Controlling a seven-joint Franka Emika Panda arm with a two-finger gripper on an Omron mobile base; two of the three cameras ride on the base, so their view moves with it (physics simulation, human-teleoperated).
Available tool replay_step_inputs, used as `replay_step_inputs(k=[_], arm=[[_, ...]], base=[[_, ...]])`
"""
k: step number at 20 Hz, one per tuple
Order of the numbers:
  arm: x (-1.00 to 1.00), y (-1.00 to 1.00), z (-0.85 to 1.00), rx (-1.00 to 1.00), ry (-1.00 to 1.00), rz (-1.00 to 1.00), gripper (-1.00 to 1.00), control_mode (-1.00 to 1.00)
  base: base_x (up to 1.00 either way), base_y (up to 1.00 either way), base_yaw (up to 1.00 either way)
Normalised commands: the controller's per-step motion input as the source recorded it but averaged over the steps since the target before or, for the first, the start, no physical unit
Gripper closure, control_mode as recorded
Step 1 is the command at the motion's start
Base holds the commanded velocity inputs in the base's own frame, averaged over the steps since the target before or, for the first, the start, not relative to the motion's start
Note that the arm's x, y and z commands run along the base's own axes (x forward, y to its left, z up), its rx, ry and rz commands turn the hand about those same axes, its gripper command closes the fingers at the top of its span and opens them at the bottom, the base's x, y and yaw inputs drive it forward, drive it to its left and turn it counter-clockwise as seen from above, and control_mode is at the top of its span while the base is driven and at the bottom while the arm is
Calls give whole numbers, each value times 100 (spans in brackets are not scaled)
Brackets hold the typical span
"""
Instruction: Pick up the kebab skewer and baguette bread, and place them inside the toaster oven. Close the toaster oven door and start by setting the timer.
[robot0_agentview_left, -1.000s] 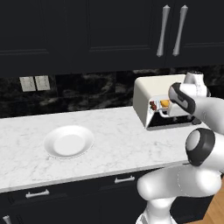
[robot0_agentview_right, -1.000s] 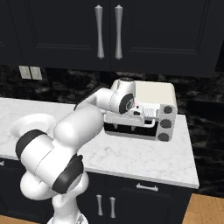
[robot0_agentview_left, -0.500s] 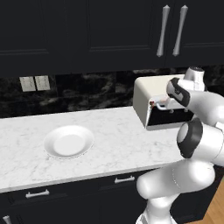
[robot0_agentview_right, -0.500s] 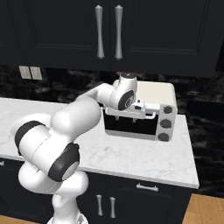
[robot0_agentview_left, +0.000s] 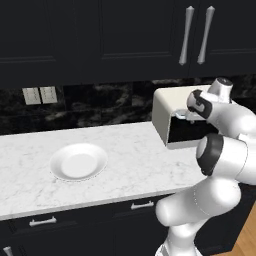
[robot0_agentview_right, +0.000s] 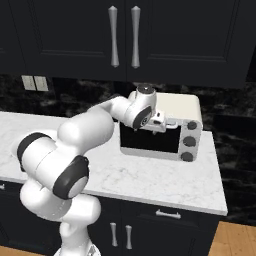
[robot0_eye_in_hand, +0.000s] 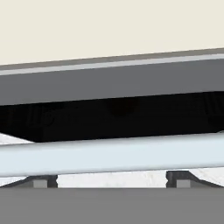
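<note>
From the left base view the toaster oven (robot0_agentview_left: 172, 120) sits at the right end of the marble worktop (robot0_agentview_left: 125, 165), and the arm's hand is up against its upper front; a white plate (robot0_agentview_left: 78, 162) lies bare well to the left. In the right base view the toaster oven door (robot0_agentview_right: 150, 140) looks shut or very nearly so, its dark glass upright, with three knobs (robot0_agentview_right: 189, 141) in a column to its right, and the hand is pressed to the door's top edge. In the hand view the claw (robot0_eye_in_hand: 111, 179) stands open, its tips wide apart, with the pale bar handle (robot0_eye_in_hand: 111, 153) just beyond them, ungripped. Skewer and baguette cannot be made out behind the glass. Judging by this, loading looks finished and the door closing is done or almost; the timer knob remains.
</note>
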Motion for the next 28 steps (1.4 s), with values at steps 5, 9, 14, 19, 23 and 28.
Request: replay_step_inputs(k=[5, 9, 14, 19, 23, 28], arm=[[3, 6, -8, 0, -16, -10, -100, -100], [-2, 0, 6, 2, -11, -7, -100, -100], [-14, -5, 19, 1, -4, -5, -100, -100], [-77, -29, 6, 3, 0, 0, -100, -100], [-100, -38, 6, 1, 0, 0, -100, -100], [-57, -44, 4, 0, -4, 6, -100, -100]], base=[[0, 0, 0], [0, 0, 0], [0, 0, 0], [0, 0, 0], [0, 0, 0], [0, 0, 0]])
